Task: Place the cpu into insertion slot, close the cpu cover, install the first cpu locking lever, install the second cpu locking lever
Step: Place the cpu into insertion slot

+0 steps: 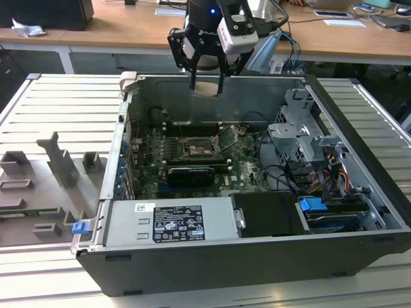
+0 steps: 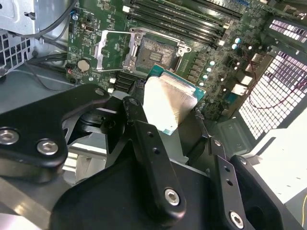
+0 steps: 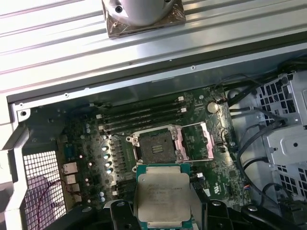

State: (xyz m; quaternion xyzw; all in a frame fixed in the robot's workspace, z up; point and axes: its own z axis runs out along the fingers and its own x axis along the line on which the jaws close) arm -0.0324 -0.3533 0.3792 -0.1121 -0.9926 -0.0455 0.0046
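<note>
**Chip held over the open computer.** The chip is gripped by opposite edges in the end effector, whose fingers are spread wide on it. This hold probably leaves the underside free for seating. In the first wrist view the chip's pale metal face is turned towards the camera.

In the exterior view the chip hangs over the far wall of the case. The socket lies at six o'clock from it, well apart, down on the green board. The socket is bare, and its cover plate stands swung up at two o'clock of it, so the opening looks free from above.

Around the socket, again in the exterior view:
- **Twelve o'clock:** the memory slots.
- **Six o'clock:** a long black card.
- **Three o'clock:** a drive cage and loose cables, which I judge to be the likeliest snags for a sideways approach.

The case rests on a slatted worktop.
</note>
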